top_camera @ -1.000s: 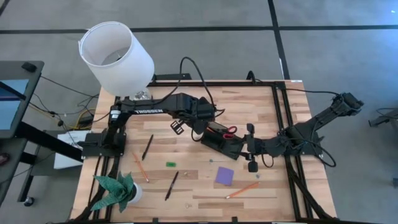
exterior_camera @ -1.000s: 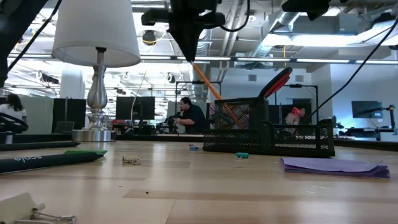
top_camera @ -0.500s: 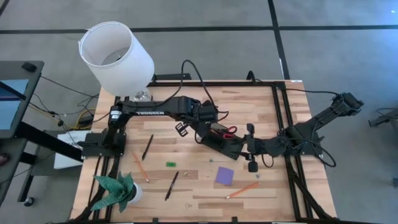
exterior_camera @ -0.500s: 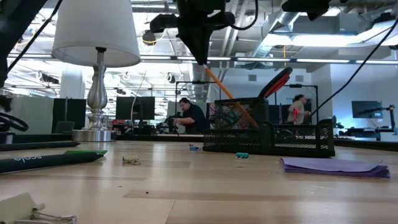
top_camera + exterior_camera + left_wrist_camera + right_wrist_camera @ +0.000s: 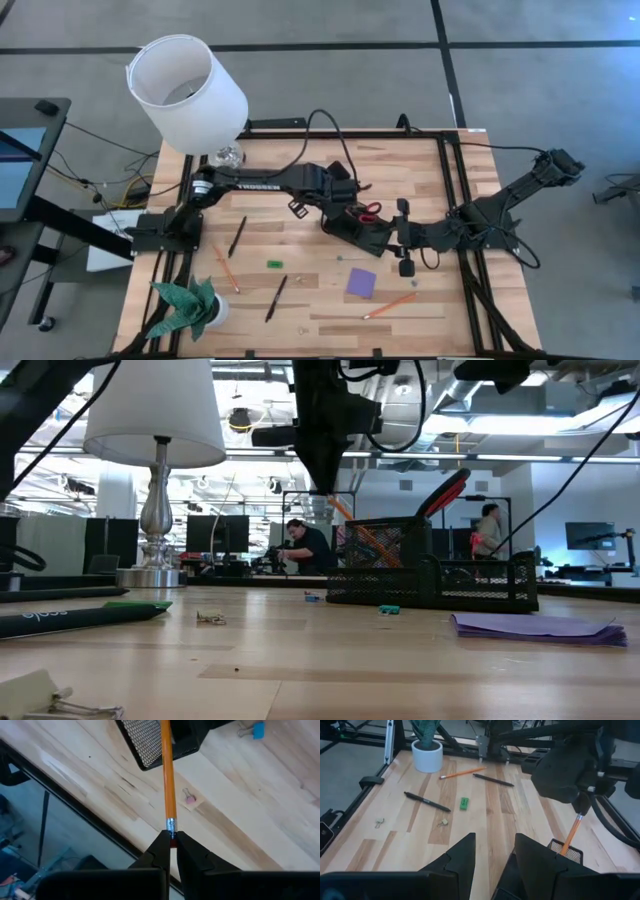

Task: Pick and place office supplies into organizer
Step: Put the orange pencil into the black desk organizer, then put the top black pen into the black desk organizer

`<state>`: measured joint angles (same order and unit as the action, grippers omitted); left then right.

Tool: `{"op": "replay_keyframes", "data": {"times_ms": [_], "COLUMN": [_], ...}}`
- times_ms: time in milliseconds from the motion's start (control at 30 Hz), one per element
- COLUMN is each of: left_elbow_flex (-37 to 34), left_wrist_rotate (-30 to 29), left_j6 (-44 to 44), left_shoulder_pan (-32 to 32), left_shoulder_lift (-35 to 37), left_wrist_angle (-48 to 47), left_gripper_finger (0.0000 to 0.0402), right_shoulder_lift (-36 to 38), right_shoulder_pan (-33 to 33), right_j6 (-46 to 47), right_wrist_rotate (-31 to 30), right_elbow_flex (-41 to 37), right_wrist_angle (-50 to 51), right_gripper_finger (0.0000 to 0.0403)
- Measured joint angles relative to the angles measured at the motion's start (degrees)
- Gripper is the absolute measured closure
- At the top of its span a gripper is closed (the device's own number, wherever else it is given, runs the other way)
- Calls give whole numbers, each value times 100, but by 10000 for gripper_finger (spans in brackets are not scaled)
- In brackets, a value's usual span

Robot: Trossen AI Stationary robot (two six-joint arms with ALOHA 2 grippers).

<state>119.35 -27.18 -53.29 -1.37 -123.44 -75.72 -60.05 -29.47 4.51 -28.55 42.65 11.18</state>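
Left hand (image 5: 170, 840) pinched on orange pencil (image 5: 167, 775) over organizer (image 5: 357, 227), arm lettered TROSSEN, right hand (image 5: 492, 855) parted, empty

We see open bench (image 5: 320, 310) at lower centre; the lamp (image 5: 187, 92) blocks the upper left, the organizer (image 5: 357, 226) the middle.

Readable text, two spots only:

- High view: white capitals "TROSSEN" along the upper link of the left arm (image 5: 250, 183), running lengthwise over the worktop (small but legible).
- Low view: pale lettering on the dark pen (image 5: 80, 618) lying at near left of the worktop; looks like "scale", last letters uncertain.

No other labels, numbers or signs can be read, in either wrist view or on the background screens.
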Motion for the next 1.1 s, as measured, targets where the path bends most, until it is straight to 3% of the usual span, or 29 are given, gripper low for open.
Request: {"op": "replay_keyframes", "data": {"times_ms": [433, 667, 800, 933, 1100], "left_elbow_flex": [0, 57, 546, 1523, 1192], "left_wrist_rotate": [-163, -1195, -1618, -1052, -228], "left_j6": [-1, 187, 1090, 2548, 3323], "left_shoulder_pan": [171, 390, 406, 313, 181], "left_shoulder_lift": [2, 2, 9, 7, 842], "left_wrist_angle": [306, 264, -287, -1398, -1240], "left_gripper_finger": [339, 321, 321, 320, 320], "right_shoulder_lift": [0, 0, 0, 0, 0], "right_shoulder_pan": [0, -5, -54, -119, -194], "right_j6": [2, 7, 7, 16, 534], "right_wrist_rotate": [-1, 0, 0, 17, 207], "right_elbow_flex": [0, 0, 0, 0, 0], "right_wrist_angle": [50, 47, 80, 81, 74], "right_gripper_finger": [269, 269, 271, 275, 275]}}
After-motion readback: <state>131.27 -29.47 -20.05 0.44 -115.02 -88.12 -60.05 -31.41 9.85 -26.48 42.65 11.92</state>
